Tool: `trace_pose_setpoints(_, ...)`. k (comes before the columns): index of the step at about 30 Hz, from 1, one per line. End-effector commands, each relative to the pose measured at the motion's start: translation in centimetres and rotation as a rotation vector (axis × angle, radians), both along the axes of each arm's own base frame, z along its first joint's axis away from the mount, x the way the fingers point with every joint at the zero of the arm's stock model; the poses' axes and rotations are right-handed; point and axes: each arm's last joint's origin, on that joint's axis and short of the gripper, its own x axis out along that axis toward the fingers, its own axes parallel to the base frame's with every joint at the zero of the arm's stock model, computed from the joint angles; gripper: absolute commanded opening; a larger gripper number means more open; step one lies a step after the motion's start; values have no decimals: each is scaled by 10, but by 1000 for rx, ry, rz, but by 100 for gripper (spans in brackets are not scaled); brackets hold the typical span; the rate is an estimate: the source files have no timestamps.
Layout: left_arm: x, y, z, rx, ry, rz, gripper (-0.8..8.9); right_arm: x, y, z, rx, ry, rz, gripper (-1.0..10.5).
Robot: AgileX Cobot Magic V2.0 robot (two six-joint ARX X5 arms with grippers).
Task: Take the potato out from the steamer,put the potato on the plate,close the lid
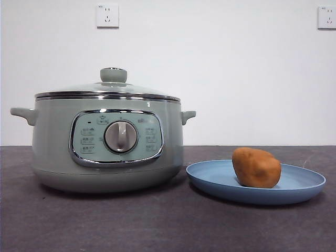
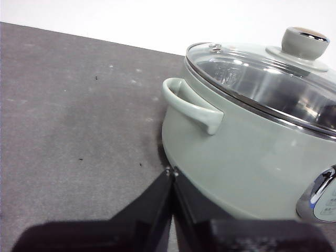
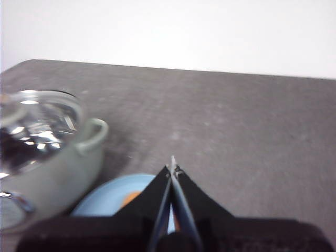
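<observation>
A white wall with 2 sockets (image 1: pixel 107 16) backs the dark grey table (image 1: pixel 157 226); the steamer (image 1: pixel 107 142) stands on it with the lid (image 1: pixel 107 88) seated on its rim; just beside it lies the plate (image 1: pixel 210 178), the potato (image 1: pixel 256 167) resting on it; the left gripper (image 2: pixel 171 172) hangs near the steamer's handle, jaws pressed together; the right gripper (image 3: pixel 172 169) hangs above the plate, jaws likewise together.
</observation>
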Motion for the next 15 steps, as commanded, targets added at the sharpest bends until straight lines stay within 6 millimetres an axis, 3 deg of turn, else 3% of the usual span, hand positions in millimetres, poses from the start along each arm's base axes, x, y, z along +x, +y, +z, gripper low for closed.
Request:
trace_pose_setpoints(1,1,0,-4,-3,12,5,-4,-1,-3,-45,66,11,-45,0)
trace_pose_setpoints(8,1,0,-4,-3,12,4,-4,-10,-6,-108,147,-70,-88,0)
trace_pose_setpoints(15,1,0,-4,-3,12,4,-4,-18,-6,-140,162,-99,-93,0)
